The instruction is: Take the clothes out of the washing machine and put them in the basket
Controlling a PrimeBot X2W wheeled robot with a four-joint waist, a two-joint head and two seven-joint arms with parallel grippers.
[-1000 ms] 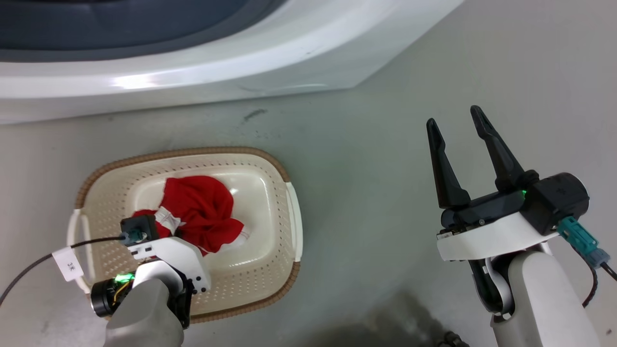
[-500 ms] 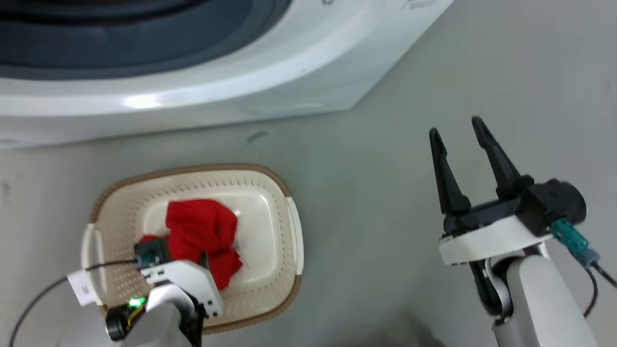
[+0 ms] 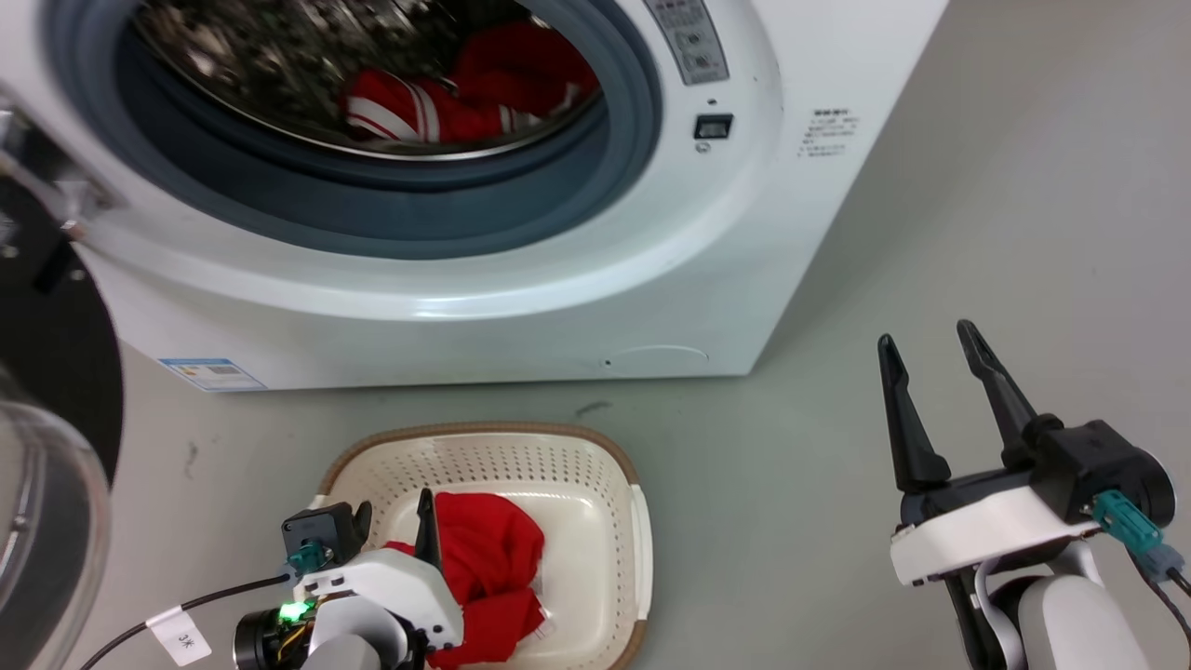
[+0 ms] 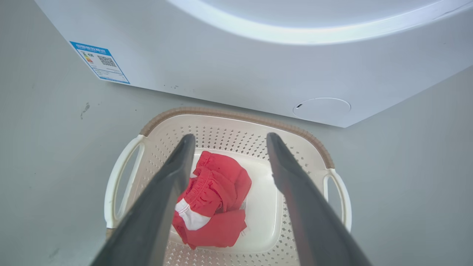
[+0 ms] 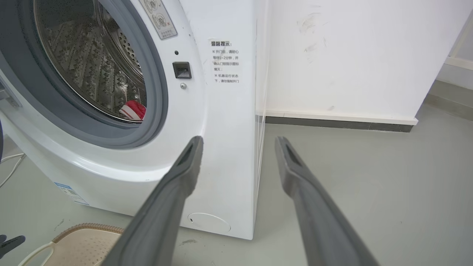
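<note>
head view: red garment [image 3: 493, 549] sits in the basket [image 3: 484, 433], striped clothes [image 3: 447, 102] lie crosswise low in the washing machine [image 3: 558, 279] drum. left gripper [image 3: 391, 514] is over the basket, jaws apart, empty, porthole straight up-ahead, prob nearer. right gripper [image 3: 924, 333] also spread, off to the right.

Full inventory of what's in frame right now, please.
basket: 1, cream, brown rim, on the floor
washing machine: 1, white, grey porthole rim, behind the basket
door: 1, black-framed glass, swung open at head view's left
striped clothes: count unclear, red and white, inside the washing machine
basket garment: 1 bundle, red with white trim, in the basket
label: 1, blue and white, washer's lower front corner
left gripper: dark, open, over the basket
right gripper: dark, open, empty, over the floor
</note>
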